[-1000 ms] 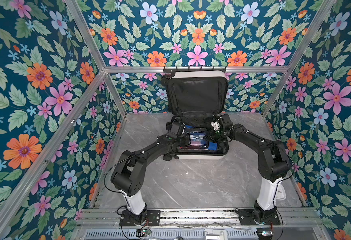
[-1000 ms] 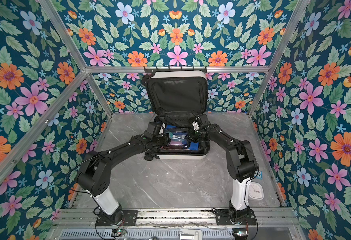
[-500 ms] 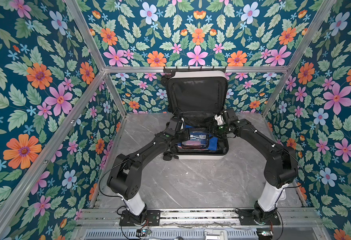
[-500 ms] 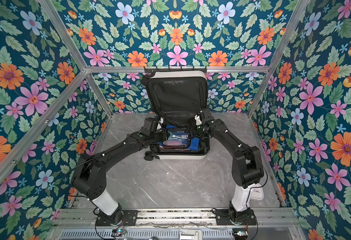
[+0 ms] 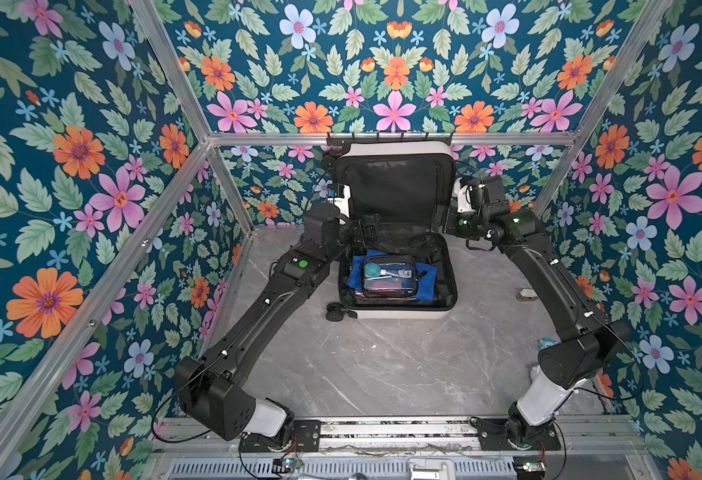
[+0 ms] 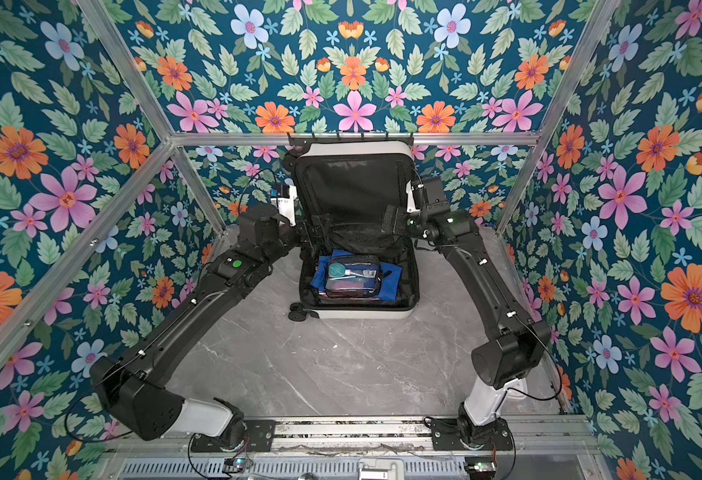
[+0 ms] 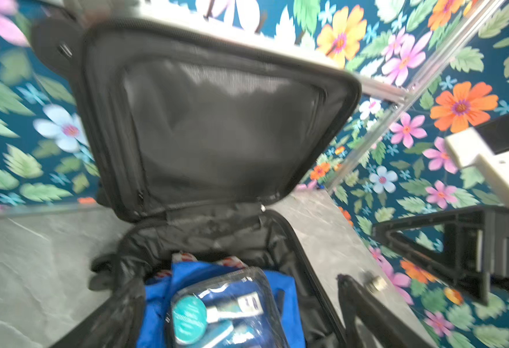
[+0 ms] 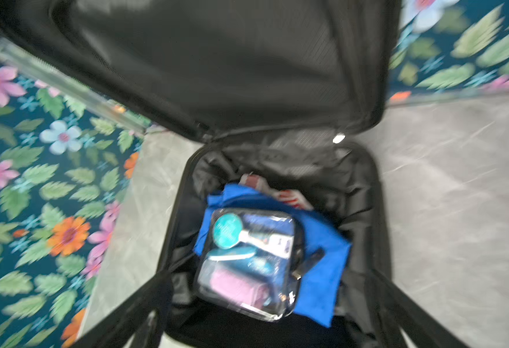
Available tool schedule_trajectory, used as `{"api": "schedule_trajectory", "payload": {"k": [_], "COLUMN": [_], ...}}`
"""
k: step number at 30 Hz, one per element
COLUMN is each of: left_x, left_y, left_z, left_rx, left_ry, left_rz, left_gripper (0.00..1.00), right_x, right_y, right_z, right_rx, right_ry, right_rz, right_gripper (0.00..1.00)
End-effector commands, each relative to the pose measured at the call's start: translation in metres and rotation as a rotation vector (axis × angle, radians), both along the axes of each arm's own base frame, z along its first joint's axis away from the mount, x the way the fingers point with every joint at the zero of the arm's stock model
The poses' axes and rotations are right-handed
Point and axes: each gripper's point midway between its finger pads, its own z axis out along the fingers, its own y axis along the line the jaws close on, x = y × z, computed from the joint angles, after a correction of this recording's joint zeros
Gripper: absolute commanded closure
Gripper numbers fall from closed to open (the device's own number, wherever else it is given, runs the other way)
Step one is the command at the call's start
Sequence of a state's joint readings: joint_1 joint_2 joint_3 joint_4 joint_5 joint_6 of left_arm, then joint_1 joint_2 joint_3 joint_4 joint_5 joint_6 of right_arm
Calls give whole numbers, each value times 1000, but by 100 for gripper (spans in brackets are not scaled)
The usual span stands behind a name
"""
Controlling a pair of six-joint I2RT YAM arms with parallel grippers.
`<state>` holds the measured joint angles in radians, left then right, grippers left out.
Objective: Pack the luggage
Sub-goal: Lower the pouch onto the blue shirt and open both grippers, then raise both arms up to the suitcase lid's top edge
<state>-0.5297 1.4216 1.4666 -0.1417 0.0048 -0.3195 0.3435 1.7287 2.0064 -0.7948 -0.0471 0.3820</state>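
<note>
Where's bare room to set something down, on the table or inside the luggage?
Biggest bare patch: table in front of the luggage, between the two arm bases. Smaller strip between luggage and right arm. Inside is crowded: pouch on blue cloth fills the middle.

The white hard-shell luggage lies open, its black-lined lid standing upright.

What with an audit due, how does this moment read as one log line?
luggage: open | pouch: inside, on blue cloth | left gripper: open | right gripper: open
</note>
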Motion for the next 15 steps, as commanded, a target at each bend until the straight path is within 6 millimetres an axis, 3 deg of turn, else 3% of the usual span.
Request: {"api": "schedule_trajectory", "payload": {"k": [1, 5, 7, 9, 13, 15], "left_x": [0, -6, -15, -18, 30, 53], "left_y": [12, 27, 44, 44, 46, 56], "left_z": [47, 66, 73, 77, 71, 69], "left_rx": [55, 48, -7, 18, 87, 32], "left_ry": [-200, -355, -437, -478, -334, -286], "left_rz": [39, 107, 179, 160, 147, 136], "left_gripper": [0, 0, 0, 0, 0, 0], "right_x": [9, 17, 24, 28, 41, 48], "right_y": [-24, -24, -28, -27, -33, -41], "right_z": [19, 48, 57, 64, 81, 88], "right_rx": [-93, -101, -115, -118, -70, -2], "right_ry": [-66, -173, -209, -231, -254, -244], "right_rz": [-104, -100, -129, -107, -94, -92], "right_gripper": [1, 1, 0, 0, 0, 0]}}
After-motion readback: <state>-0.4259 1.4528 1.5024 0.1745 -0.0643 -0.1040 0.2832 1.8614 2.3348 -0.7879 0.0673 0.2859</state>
